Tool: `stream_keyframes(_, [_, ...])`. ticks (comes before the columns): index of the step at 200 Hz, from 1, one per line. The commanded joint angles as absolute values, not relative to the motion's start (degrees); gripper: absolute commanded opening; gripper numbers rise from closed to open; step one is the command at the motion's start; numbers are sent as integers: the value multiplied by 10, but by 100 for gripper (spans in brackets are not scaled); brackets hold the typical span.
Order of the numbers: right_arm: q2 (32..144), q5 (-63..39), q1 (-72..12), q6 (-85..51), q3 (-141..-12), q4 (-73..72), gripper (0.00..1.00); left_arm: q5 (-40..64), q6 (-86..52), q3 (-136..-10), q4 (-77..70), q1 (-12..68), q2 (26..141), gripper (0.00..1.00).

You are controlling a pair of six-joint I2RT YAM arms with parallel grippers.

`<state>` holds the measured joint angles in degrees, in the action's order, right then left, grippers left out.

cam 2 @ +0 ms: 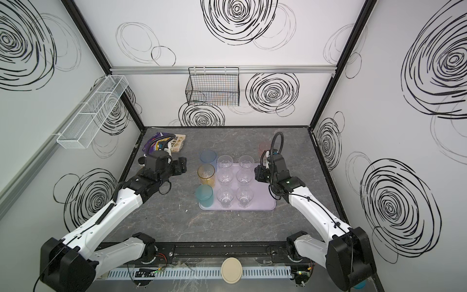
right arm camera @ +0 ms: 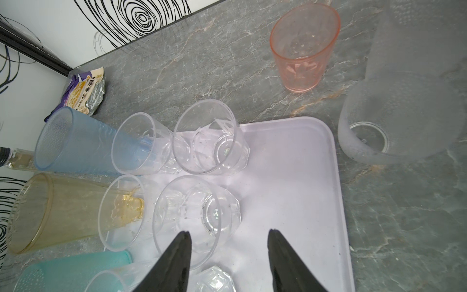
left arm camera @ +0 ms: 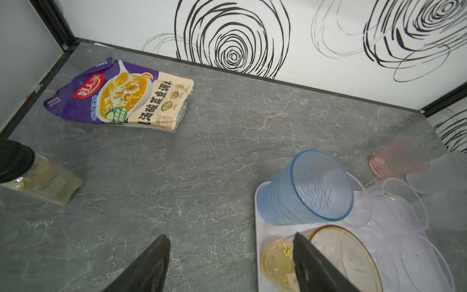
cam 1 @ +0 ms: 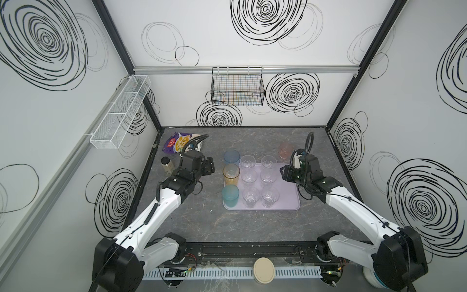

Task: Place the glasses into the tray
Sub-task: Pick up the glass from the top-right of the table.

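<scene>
Beyond the tray (cam 1: pixel 288 194), a pink glass (cam 1: pixel 285 150)

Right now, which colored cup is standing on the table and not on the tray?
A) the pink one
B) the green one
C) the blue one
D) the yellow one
A: the pink cup stands upright on the bare gray table, past the far edge of the pale purple tray and not touching it.
</scene>
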<state>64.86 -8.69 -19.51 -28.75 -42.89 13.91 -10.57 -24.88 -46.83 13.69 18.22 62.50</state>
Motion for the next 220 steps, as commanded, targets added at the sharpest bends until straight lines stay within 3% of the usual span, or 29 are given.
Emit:
stream_keyframes(1, [641,-84,-159,-266,-455,163,54,-83,-302,-436,96,161,609,84])
stream_keyframes(70, [673,-67,-52,-237,-523,191,55,-125,-295,-359,28,171,563,88])
stream_keyframes(137, [780,-41,35,-317,-551,100,54,-333,-282,-292,-74,411,559,90])
stream_keyframes(220, [976,-111,107,-362,-681,101,53,-303,-277,-258,-103,393,530,91])
